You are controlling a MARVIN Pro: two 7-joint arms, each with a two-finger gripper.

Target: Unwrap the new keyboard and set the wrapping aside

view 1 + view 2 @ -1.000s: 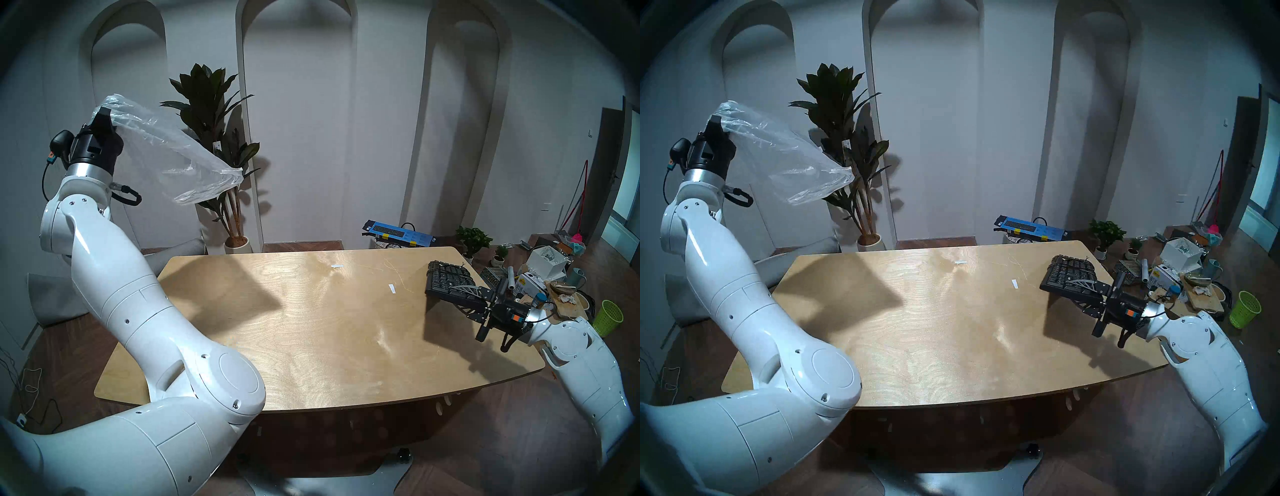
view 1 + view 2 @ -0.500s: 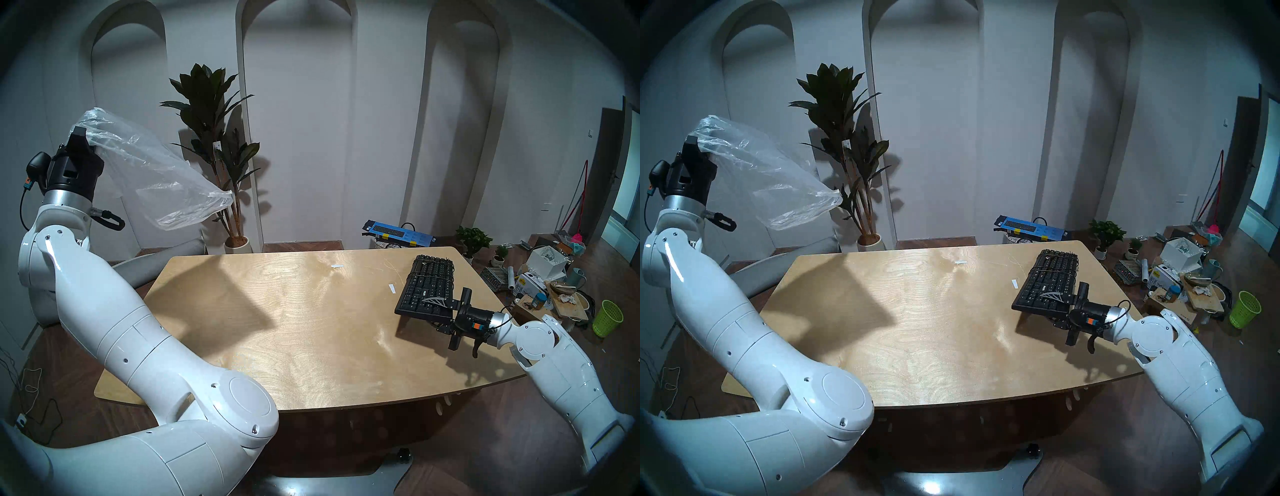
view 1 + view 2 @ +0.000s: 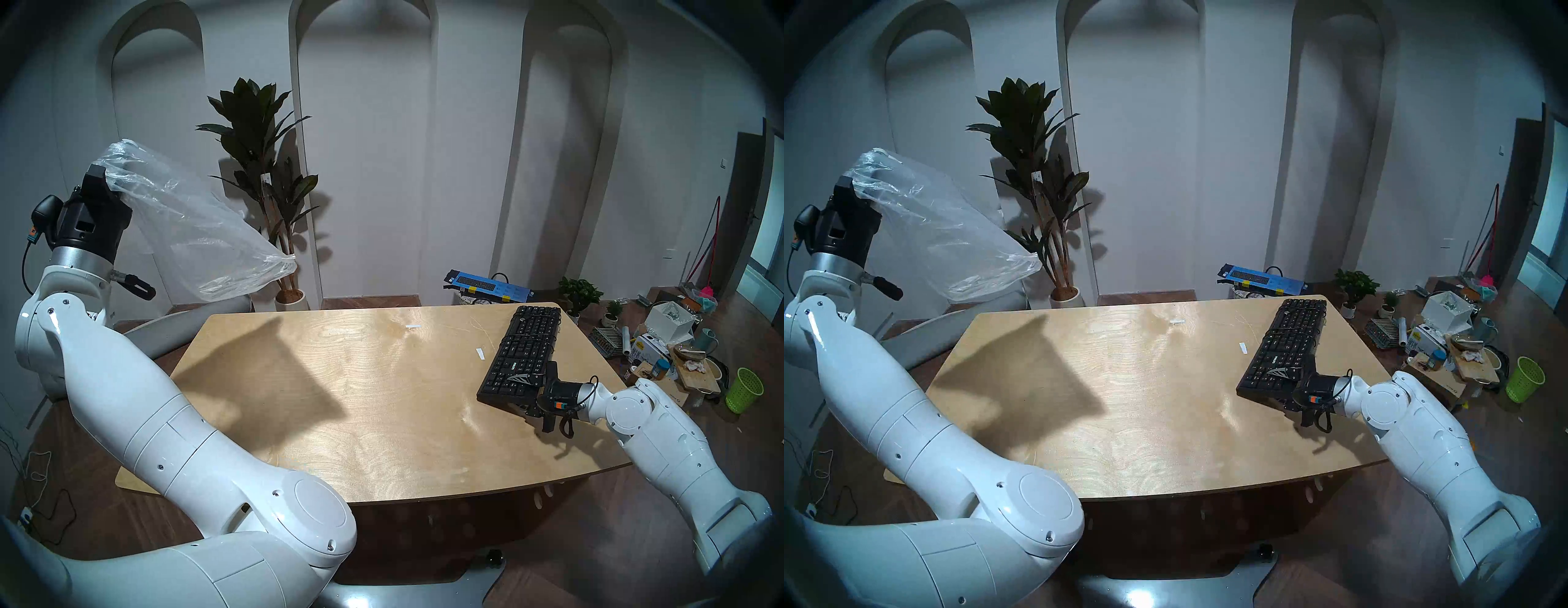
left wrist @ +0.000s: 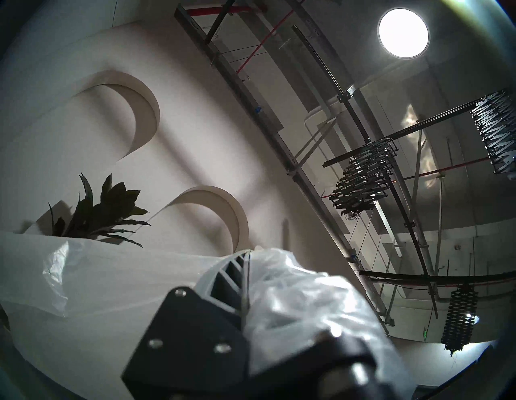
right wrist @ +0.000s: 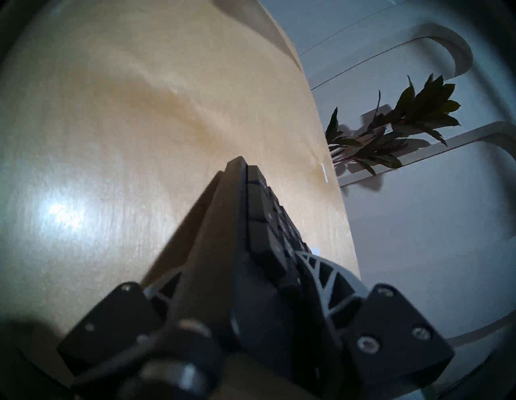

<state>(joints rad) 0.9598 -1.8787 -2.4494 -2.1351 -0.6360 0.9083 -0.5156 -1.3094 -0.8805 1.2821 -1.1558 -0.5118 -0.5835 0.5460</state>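
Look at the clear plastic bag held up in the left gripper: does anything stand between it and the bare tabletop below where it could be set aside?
Nothing visible does. The plastic bag hangs from the left gripper, up and left of the table. The keyboard, in the right gripper, is at the far right side.

The keyboard [image 3: 521, 356] is black all over — keys too — with small white lettering. The wrapping [image 3: 199, 229] is clear, whitish plastic with glossy creases. The table [image 3: 382, 403] is pale yellow-tan wood with faint grain and two small white scraps. Behind it lies a blue box [image 3: 492, 288] picturing a keyboard, with yellow patches; a lime-green basket [image 3: 744, 389] stands far right.
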